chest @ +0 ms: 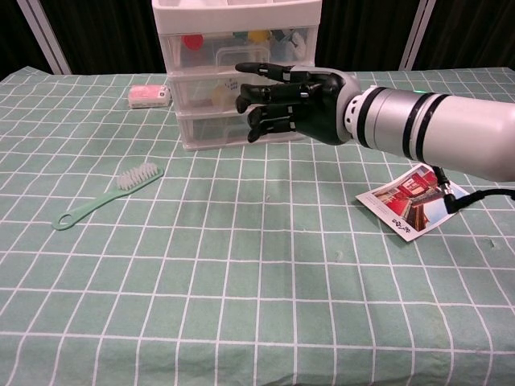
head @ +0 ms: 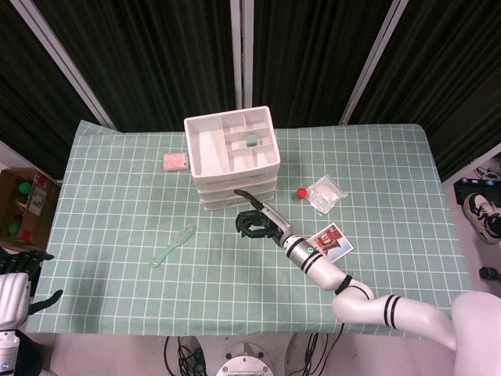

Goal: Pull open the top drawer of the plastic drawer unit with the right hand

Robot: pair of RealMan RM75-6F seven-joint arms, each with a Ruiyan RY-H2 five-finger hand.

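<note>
The right hand (chest: 291, 103) hangs just in front of the plastic drawer unit (head: 232, 159), fingers parted and part-curled, holding nothing; the top drawer (chest: 238, 48), closed, lies beyond and above the fingertips, its handle running across the unit's front. The left hand (head: 17, 283) sits far off at the table's near-left edge, fingers apart and empty. Through the clear drawer fronts, small coloured items show; the unit's top tray (head: 230, 139) holds one small greenish item.

The right hand (chest: 294, 100) hides the drawer unit's (chest: 233, 48) lower fronts; the left hand (head: 19, 278) is cut off at the left edge.
</note>
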